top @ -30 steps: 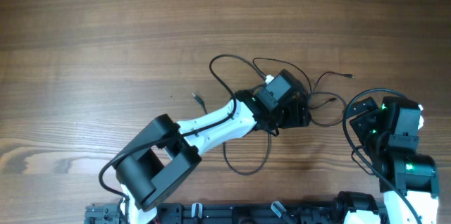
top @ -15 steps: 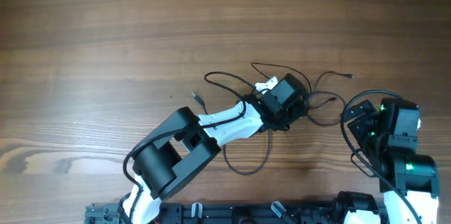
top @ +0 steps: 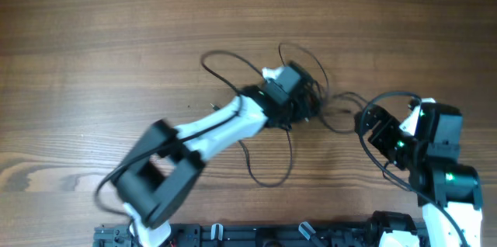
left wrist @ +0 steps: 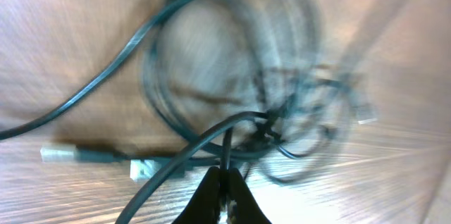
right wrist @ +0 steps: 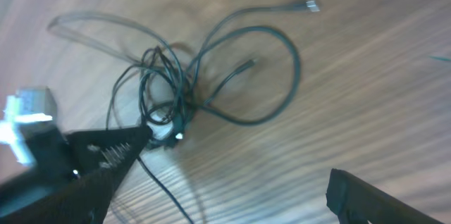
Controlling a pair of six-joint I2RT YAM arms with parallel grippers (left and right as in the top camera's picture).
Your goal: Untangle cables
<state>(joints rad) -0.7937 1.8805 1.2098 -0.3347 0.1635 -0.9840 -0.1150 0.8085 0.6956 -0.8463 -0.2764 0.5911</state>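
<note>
The cables (top: 318, 93) form a thin black tangle near the table's middle, with loops reaching up-left and toward the front. My left gripper (top: 304, 106) sits over the knot. In the left wrist view, which is blurred, the left gripper (left wrist: 227, 190) is shut on one black strand that rises into the cables (left wrist: 275, 122), and pale plug ends (left wrist: 141, 170) lie at the left. My right gripper (top: 379, 126) stands open just right of the bundle. The right wrist view shows the cables (right wrist: 173, 104) ahead of the right gripper (right wrist: 232, 182), whose wide jaws hold nothing.
The wooden table (top: 116, 37) stretches bare to the left and back. A thicker black wire (top: 392, 171) curves along the right arm. The arms' base rail (top: 272, 235) runs along the front edge.
The left gripper closed on a strand and drew the bundle back and to the left. The right gripper swung left toward the tangle, still open.
</note>
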